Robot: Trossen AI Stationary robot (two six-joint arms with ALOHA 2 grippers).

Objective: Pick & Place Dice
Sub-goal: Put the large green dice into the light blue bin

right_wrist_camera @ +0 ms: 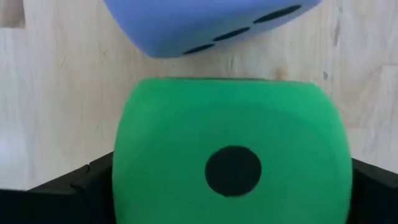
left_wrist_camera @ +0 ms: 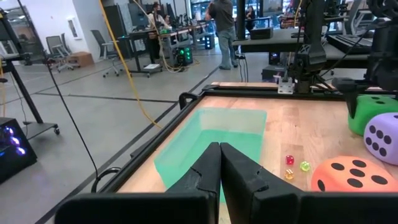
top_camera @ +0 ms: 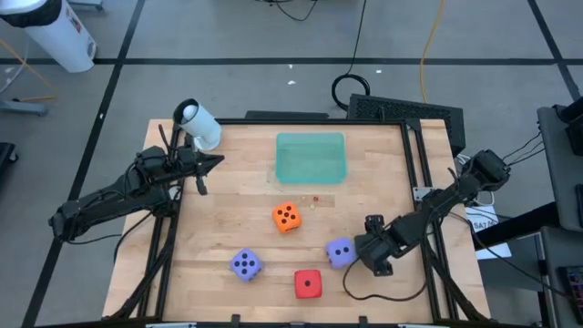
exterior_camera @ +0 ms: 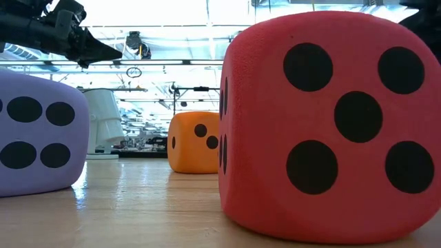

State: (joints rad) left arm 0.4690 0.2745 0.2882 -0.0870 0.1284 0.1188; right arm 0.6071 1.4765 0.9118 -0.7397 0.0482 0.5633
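Right hand at worktop's 4 o'clock, open around green die, beside purple die. Left hand at 10 o'clock, fingers together.

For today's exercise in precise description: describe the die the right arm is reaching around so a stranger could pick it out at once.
Start at the wooden table and go to its front right corner, where the right gripper is. Between that gripper's dark fingers sits the green die, one pip facing the wrist camera. A purple die sits right beside it; the green one alone is between the fingers.
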